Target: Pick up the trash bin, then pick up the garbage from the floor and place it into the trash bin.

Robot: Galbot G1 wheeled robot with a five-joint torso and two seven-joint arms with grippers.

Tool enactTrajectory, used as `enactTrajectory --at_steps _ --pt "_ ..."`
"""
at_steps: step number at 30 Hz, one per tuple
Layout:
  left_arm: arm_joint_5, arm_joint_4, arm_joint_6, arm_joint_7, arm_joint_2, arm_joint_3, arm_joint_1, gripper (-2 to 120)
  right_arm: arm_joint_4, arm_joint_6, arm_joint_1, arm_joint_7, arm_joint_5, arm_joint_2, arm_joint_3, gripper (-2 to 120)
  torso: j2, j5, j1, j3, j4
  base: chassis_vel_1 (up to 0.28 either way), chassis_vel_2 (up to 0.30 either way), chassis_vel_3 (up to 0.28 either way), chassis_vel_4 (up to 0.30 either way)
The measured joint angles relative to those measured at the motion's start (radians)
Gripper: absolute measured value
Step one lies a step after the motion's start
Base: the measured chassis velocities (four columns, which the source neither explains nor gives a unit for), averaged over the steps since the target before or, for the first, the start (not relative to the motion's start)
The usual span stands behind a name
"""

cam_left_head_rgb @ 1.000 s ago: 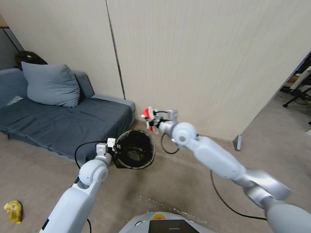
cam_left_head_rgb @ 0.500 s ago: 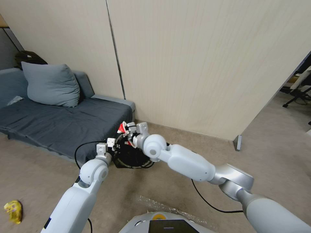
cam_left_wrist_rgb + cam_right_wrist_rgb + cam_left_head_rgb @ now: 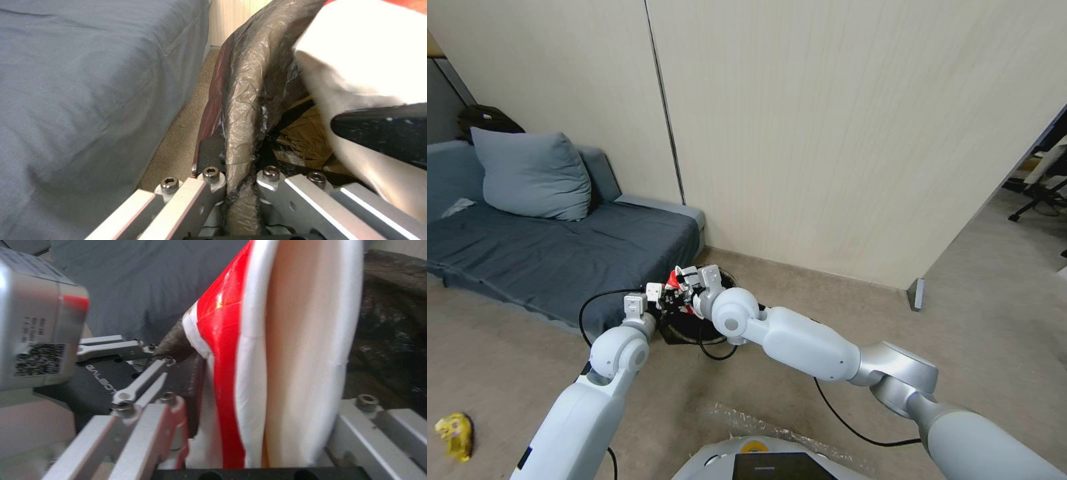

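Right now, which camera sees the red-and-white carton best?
The right wrist view: the red-and-white carton stands big and close between the right gripper fingers, beside the trash bin. The head view shows it small, over the bin's mouth. The left wrist view shows a white side and a red corner.

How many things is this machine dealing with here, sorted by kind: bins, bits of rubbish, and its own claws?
Trash bins: 1, the trash bin gripped at its rim by the left gripper.
Litter pieces: 2, a red-and-white carton in the right gripper over the bin, and a yellow wrapper on the floor.
Grippers: 2.
Total: 5.
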Motion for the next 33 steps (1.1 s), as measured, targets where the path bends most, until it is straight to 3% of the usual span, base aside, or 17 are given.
enactTrajectory --at_steps 16,22,27,32,33 --pt "0.001 0.006 0.0 0.0 0.0 -0.002 -0.002 0 0.026 -0.012 -0.009 0.003 -0.005 -0.026 0.047 98 0.0 0.0 0.0 0.0 0.0 0.0 0.0 0.0 0.0" --pt "0.001 0.007 0.0 0.001 -0.001 -0.002 -0.002 0 0.054 -0.009 0.005 0.011 -0.001 -0.029 0.082 100 0.0 0.0 0.0 0.0 0.0001 0.0 0.0 0.0 0.0" --pt "0.0 0.008 0.0 0.001 0.0 -0.01 0.0 0 0.156 -0.01 0.063 0.04 0.047 -0.072 0.222 100 0.0 0.0001 0.0 0.0 0.0002 0.0 0.0 0.0 0.0" --pt "-0.002 0.006 0.0 0.001 -0.002 -0.014 0.001 0 0.234 -0.01 0.069 0.035 0.031 -0.169 0.356 100 0.0 0.0001 0.0 0.0 0.0004 0.0 0.0 0.0 0.0" --pt "-0.002 0.002 0.0 0.0 -0.005 -0.014 0.001 0 0.25 -0.002 0.04 0.013 -0.019 -0.225 0.399 100 0.0 0.0001 0.0 0.0 0.0002 0.0 0.0 0.0 0.0"
